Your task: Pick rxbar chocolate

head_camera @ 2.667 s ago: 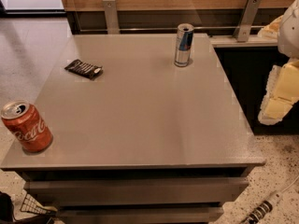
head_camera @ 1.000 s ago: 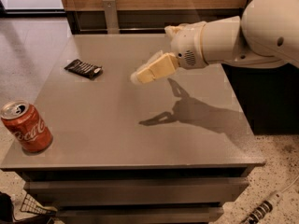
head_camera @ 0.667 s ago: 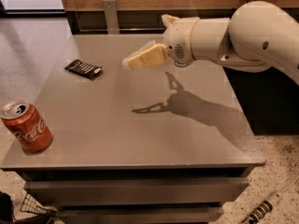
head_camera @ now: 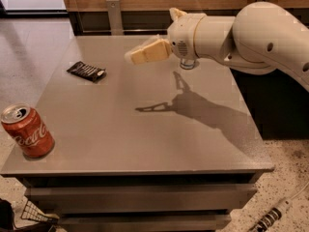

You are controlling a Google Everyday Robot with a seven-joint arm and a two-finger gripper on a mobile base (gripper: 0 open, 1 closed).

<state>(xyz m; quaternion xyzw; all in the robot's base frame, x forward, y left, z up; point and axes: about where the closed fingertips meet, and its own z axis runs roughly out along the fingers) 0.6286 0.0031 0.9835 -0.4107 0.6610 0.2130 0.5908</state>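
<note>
None of the pick is done yet: the bar (head_camera: 86,71) lies flat and untouched on the far left of the desk (head_camera: 145,144). The pincer (head_camera: 139,55) hovers above the desk to the bar's right, apart from it; its fingers are apart. By my judgement the reach, descent, grip and lift are all left to do.

table (head_camera: 145,144) holds rxbar chocolate (head_camera: 86,71), coke can (head_camera: 28,131); gripper (head_camera: 134,57) above
</note>
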